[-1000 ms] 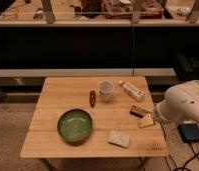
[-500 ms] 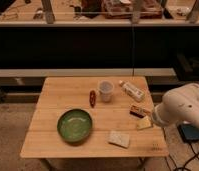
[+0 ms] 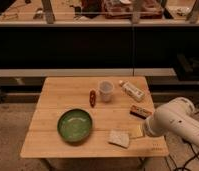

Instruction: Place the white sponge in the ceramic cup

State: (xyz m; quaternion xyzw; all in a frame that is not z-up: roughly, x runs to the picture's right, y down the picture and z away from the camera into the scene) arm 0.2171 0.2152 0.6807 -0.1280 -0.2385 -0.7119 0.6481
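Note:
The white sponge (image 3: 119,138) lies flat near the front edge of the wooden table (image 3: 68,92), right of the middle. The ceramic cup (image 3: 106,90) stands upright and empty-looking at the back middle of the table. My white arm (image 3: 175,122) reaches in from the right. My gripper (image 3: 137,131) shows as a pale tip at the arm's end, low over the table just right of the sponge and apart from the cup.
A green bowl (image 3: 74,125) sits front left. A small red object (image 3: 92,97) lies left of the cup. A long white tube (image 3: 132,91) lies right of the cup. A brown-and-dark block (image 3: 140,111) lies behind the gripper. Dark shelving stands behind the table.
My arm has moved left and toward the table's front, bringing the gripper from beside the brown block down close to the sponge. The objects on the table have not moved.

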